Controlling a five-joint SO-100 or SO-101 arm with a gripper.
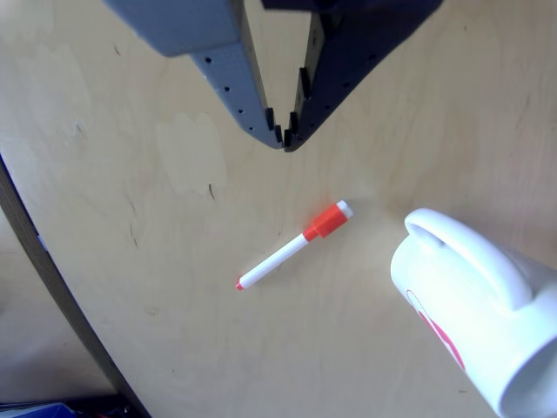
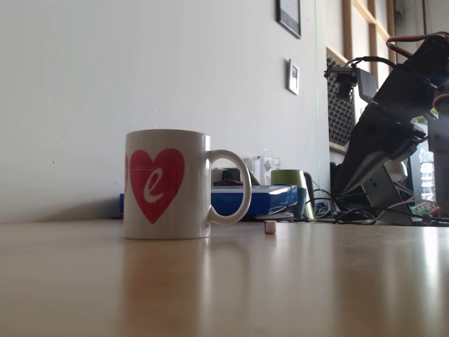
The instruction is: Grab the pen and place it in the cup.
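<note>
1. Pale wooden tabletop (image 1: 174, 261) carries everything.
2. My pincer (image 1: 285, 139) hangs above it, tips nearly touching, holding nothing.
3. Pen (image 1: 294, 246) lies flat just below my tips, slanted; cup (image 1: 474, 313) stands beyond it, lower right.
4. Advice: spread the jaws, turn across the barrel, descend, clamp mid-barrel.

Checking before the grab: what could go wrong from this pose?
1. The gripper hangs above the pen with fingertips nearly touching; it likely needs to open wider before descending.
2. The pen lies diagonally on the table; misaligned fingers could roll it away.
3. The cup stands close to the pen's capped end, handle toward it; a sweep might clip the handle.
</note>
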